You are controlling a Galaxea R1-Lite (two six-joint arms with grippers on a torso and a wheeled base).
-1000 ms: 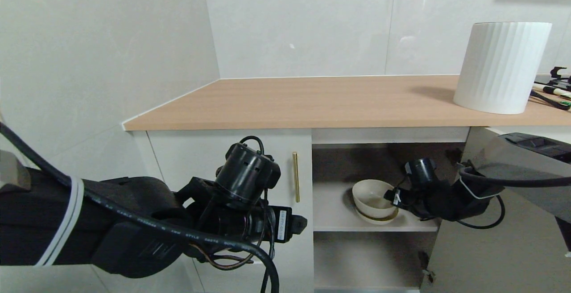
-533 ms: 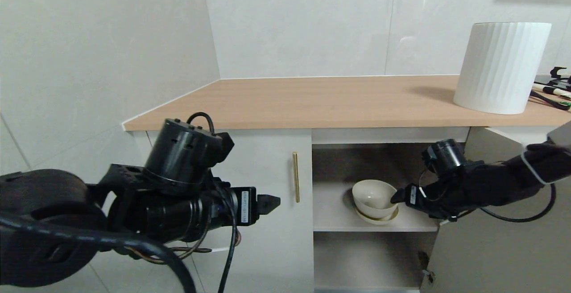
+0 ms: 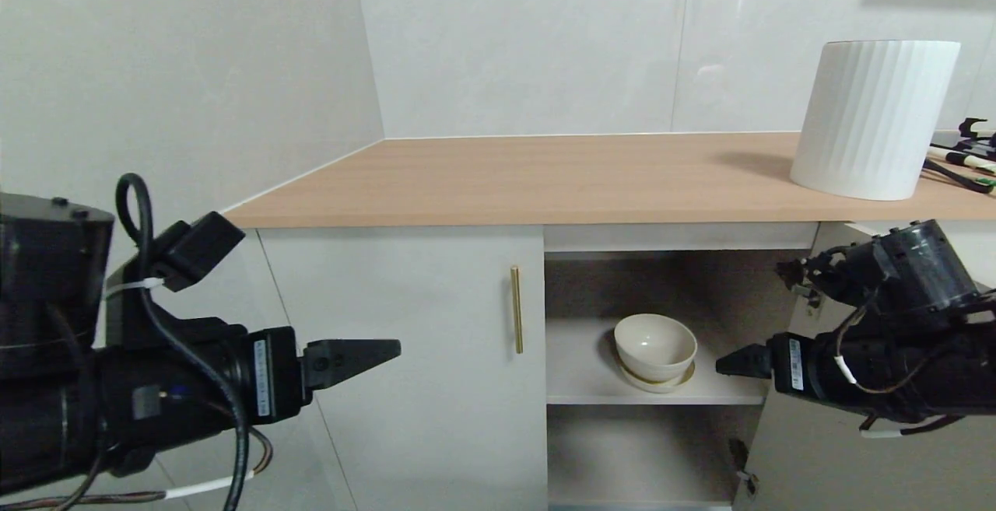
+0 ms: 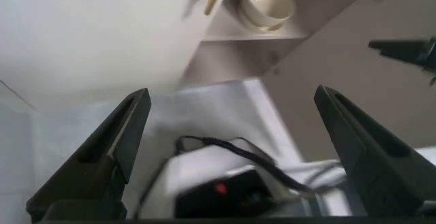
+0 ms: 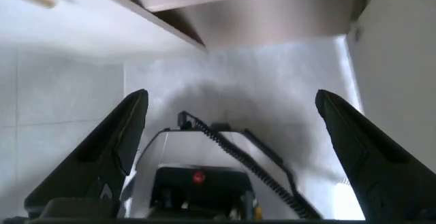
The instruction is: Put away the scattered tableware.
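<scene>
A cream bowl (image 3: pixel 655 345) sits on a small plate (image 3: pixel 658 381) on the middle shelf (image 3: pixel 580 375) of the open cupboard; the left wrist view has the bowl (image 4: pixel 268 3) far off. My right gripper (image 3: pixel 730 362) hangs just outside the cupboard, right of the bowl and apart from it. In the right wrist view the gripper (image 5: pixel 231 98) is open, nothing between its fingers. My left gripper (image 3: pixel 377 351) is in front of the shut left door, well left of the bowl. Its wrist view has it (image 4: pixel 231 96) open and empty.
The cupboard's right door (image 3: pixel 856 433) stands swung open beside my right arm. The left door has a gold handle (image 3: pixel 515 309). On the wooden countertop (image 3: pixel 545 180) stands a white ribbed container (image 3: pixel 875 118), with utensils (image 3: pixel 965 157) at the far right.
My right gripper has drawn back out of the cupboard, away from the bowl, which stays on the plate. My left arm has pulled back to the left and higher.
</scene>
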